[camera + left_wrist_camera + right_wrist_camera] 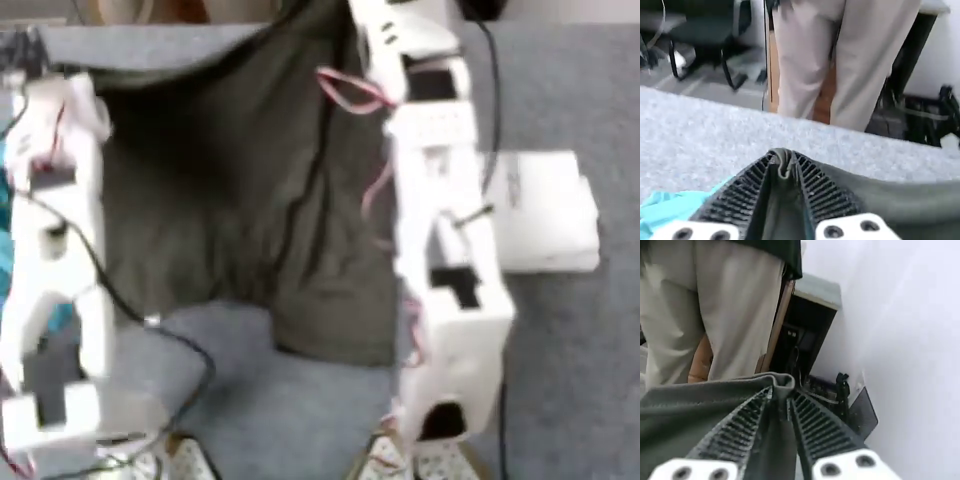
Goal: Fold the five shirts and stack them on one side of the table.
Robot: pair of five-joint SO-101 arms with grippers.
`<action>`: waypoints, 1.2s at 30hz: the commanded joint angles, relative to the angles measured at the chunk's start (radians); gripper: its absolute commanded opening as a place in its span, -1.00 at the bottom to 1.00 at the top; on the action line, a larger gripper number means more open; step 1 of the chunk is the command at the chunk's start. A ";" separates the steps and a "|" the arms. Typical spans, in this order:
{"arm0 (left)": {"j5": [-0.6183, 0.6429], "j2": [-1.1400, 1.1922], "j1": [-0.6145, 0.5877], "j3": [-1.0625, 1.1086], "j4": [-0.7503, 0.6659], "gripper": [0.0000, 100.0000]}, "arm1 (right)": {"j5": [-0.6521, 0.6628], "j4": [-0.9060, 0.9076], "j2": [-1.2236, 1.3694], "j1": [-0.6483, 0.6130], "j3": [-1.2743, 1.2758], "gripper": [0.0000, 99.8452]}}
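A dark green shirt (pixel 250 200) hangs stretched between my two arms over the grey table (pixel 560 120). My left gripper (pixel 784 167) is shut on one corner of the dark green shirt (pixel 890 195), pinched between the ribbed black fingers (pixel 742 192). My right gripper (pixel 782 402) is shut on another corner of the shirt (pixel 695 405), held up off the table. A folded white shirt (pixel 545 210) lies at the right side of the table. A teal shirt (pixel 670 207) lies under my left gripper, and it shows at the left edge (pixel 5 250) from above.
The left arm (pixel 55 250) and the right arm (pixel 440 220) stand on either side of the shirt. A person in light trousers (pixel 840 55) stands beyond the far table edge. Bare grey table (pixel 300 410) lies near the arm bases.
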 commanded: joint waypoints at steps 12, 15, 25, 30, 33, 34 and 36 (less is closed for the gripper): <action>-0.017 -0.024 -0.014 -0.376 0.786 -0.96 | 0.025 1.128 0.053 -0.012 -0.598 -1.00; -0.015 -0.119 -0.008 -0.374 0.914 -0.96 | 0.044 1.338 0.053 -0.016 -0.654 -1.00; -0.015 -0.237 -0.005 0.018 0.902 -0.96 | 0.012 1.425 -0.128 -0.041 -0.329 -1.00; -0.015 -0.337 -0.003 0.184 0.907 -0.96 | 0.012 1.393 -0.366 -0.050 0.077 -1.00; -0.017 -0.438 0.003 0.311 0.927 -0.96 | 0.012 1.323 -0.527 -0.044 0.312 -1.00; -0.017 -0.479 -0.002 0.358 0.928 -0.96 | 0.012 1.304 -0.579 -0.044 0.386 -1.00; -0.037 -0.562 -0.006 0.433 0.927 -0.96 | 0.012 1.280 -0.676 -0.047 0.529 -1.00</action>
